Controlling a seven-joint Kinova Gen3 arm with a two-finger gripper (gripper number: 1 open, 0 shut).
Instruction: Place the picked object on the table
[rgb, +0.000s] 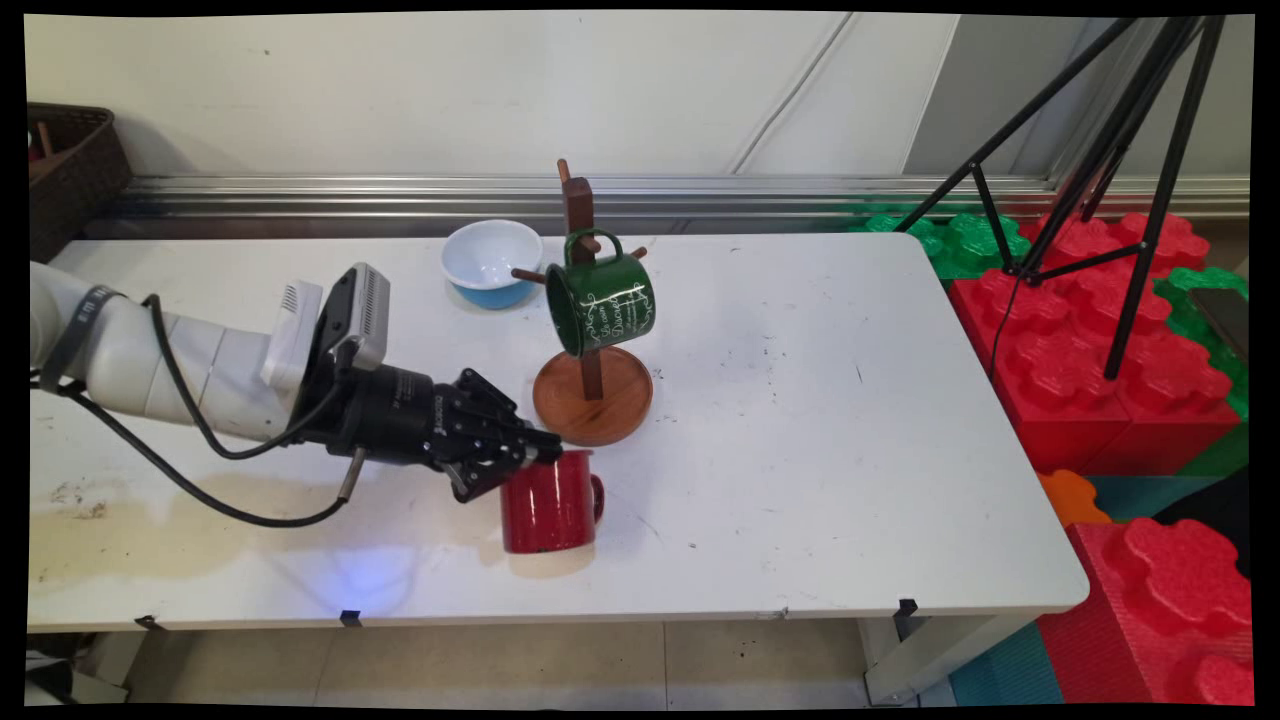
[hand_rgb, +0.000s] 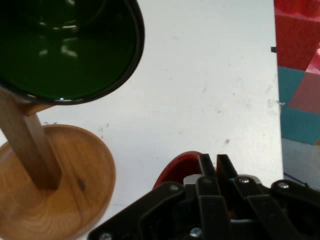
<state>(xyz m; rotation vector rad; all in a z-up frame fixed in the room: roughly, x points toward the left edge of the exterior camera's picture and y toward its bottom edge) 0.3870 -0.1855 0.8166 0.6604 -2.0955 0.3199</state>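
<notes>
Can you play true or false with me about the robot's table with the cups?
1. The green mug hangs on the wooden mug tree. True.
2. The red mug hangs on the tree too. False: it is held up by the gripper, just in front of the tree's round base.
3. The gripper is at the red mug's rim. True: its fingers are closed on the rim.
4. The bowl is blue inside. False: it is white inside and blue outside.
5. The bowl sits behind the mug tree, nearer the wall. True.
</notes>
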